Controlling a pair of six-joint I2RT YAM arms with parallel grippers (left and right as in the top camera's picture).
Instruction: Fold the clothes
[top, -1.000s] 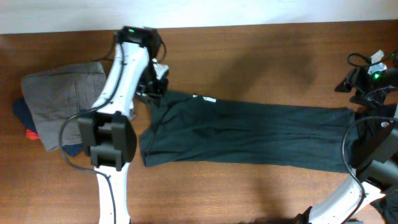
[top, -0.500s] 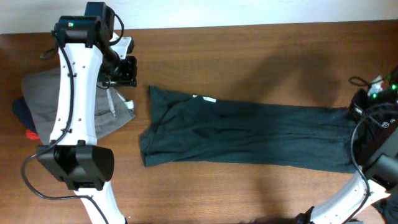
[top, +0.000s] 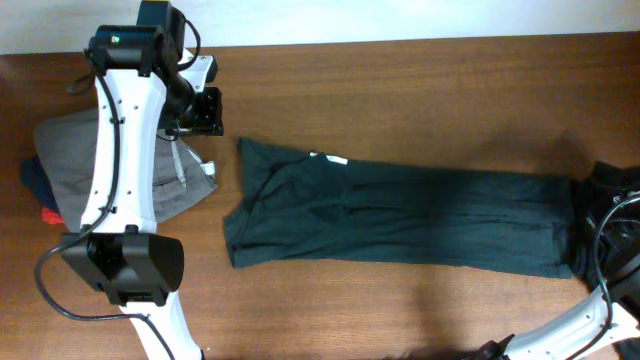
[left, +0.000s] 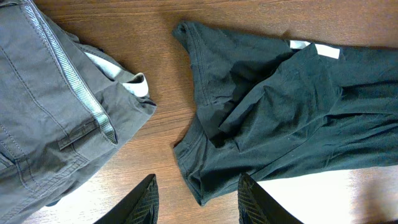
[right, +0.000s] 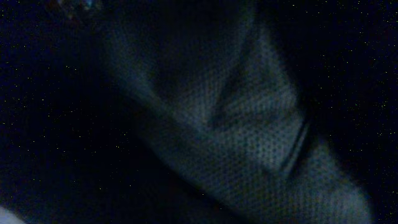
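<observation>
Jaws on my left gripper (left: 197, 190) stand apart, holding nothing, above the brown wooden table (left: 155, 143). My right gripper (top: 610, 185) is closed, with dark mesh fabric (right: 249, 143) filling its view; grip unclear. The long dark green garment (top: 400, 215) lies flat mid-table, folded grey garment to its left.

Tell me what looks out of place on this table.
The dark green garment lies stretched into a long strip, its left end bunched and creased rather than flat. The grey garment at the left edge lies folded flat, with a blue piece and a red piece poking out beneath.
</observation>
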